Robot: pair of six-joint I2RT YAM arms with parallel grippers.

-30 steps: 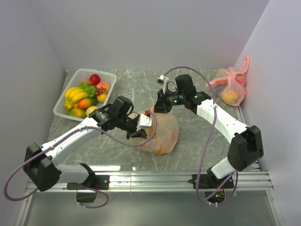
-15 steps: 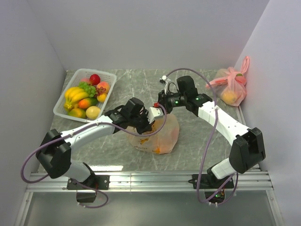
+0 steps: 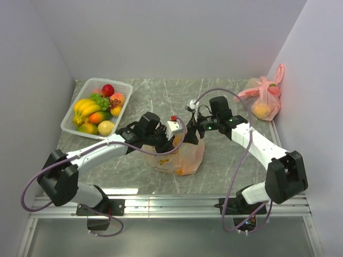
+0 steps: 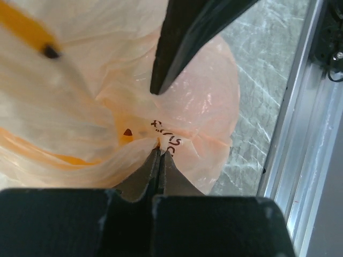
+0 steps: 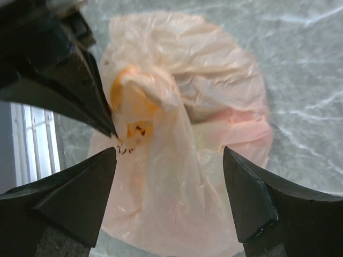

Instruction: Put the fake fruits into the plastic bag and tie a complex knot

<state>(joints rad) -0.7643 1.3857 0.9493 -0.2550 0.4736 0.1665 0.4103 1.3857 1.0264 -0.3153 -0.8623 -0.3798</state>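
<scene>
The peach-orange plastic bag [image 3: 181, 156] lies bunched on the table between the arms. My left gripper [image 3: 167, 142] is shut on a pinch of its film [image 4: 159, 145] beside small printed marks. My right gripper [image 5: 169, 160] stands open just above the bag [image 5: 187, 134], and a loose strip of film rises between its fingers without touching them. Something orange-yellow [image 5: 128, 96] shows through the film. The other fake fruits [image 3: 95, 110] sit in a white basket [image 3: 70, 127] at the back left. No knot shows; the gathered folds hide where the handles meet.
A pink tied bag [image 3: 263, 100] with a yellow fruit inside leans at the back right wall. The aluminium rail [image 3: 171, 203] runs along the near table edge. Walls close in on both sides. My two grippers sit close together over the bag.
My right gripper has opened, let go of the bag and drawn back to the right. My left arm has swung right over the bag, still pinching the film.
</scene>
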